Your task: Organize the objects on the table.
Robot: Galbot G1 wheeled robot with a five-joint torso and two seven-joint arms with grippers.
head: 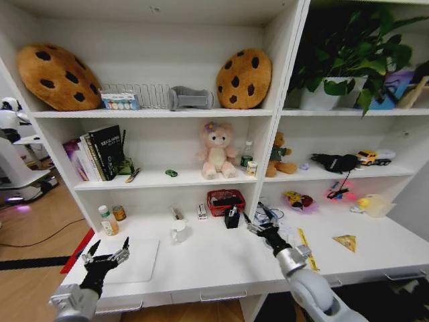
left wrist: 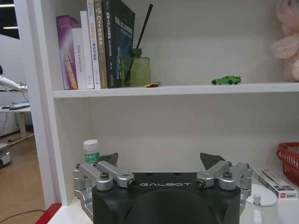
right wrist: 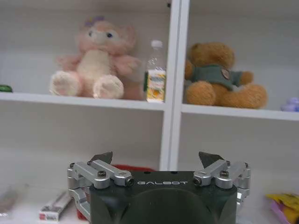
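Both hands hovered empty with fingers apart: the left hand (head: 106, 257) over the worktop's (head: 208, 265) front-left corner by the laptop (head: 131, 260), the right hand (head: 263, 225) mid-worktop near the yellow ruler (head: 306, 247). No grasp had begun; the next move likely called for lowering onto one item.

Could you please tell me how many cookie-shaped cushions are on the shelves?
2: one brown chocolate-chip cookie cushion at the top shelf's left end, another at its right end, beside the divider. None seems hidden.

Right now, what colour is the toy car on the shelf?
Green; the small toy car shows best in the left wrist view.
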